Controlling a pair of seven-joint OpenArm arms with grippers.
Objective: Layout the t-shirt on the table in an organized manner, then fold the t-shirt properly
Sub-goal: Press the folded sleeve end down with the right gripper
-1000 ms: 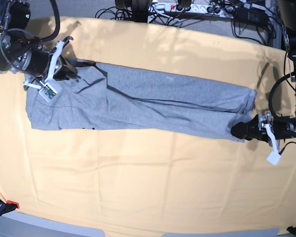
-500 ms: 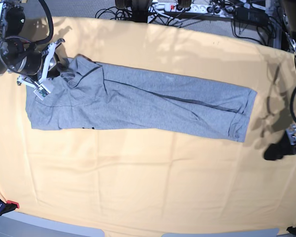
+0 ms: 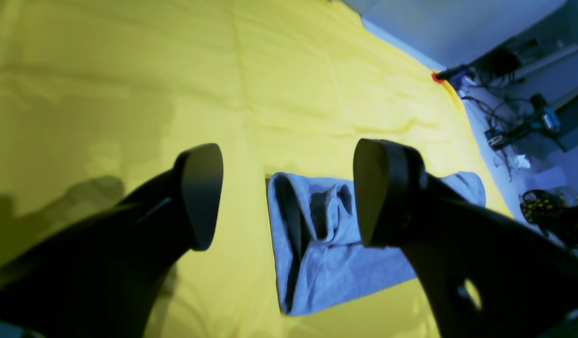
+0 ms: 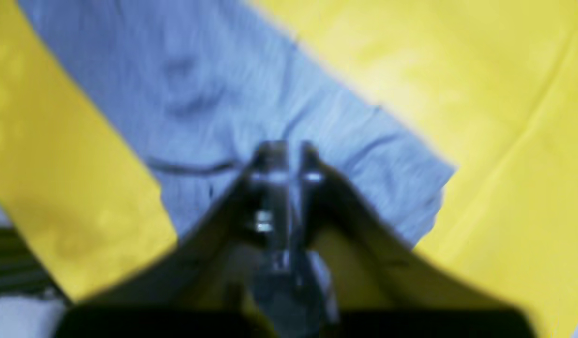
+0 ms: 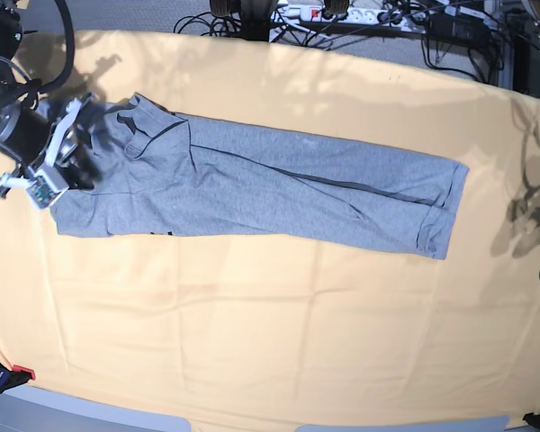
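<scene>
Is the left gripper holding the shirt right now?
No. In the left wrist view the left gripper stands wide open above the table, with the t-shirt lying free beyond it.

place: robotics lab | evidence: cables (image 5: 252, 20), power strip (image 5: 337, 11), cloth-covered table (image 5: 252, 324)

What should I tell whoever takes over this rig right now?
Left pincer: open, empty, lifted clear off the shirt's end.
Right pincer: shut, above the t-shirt at its other end; whether it pinches cloth cannot be told.
T-shirt: lies as a long narrow band across the table, both sides already folded in.
Left to do: fold the band end over end, then square it up.
</scene>
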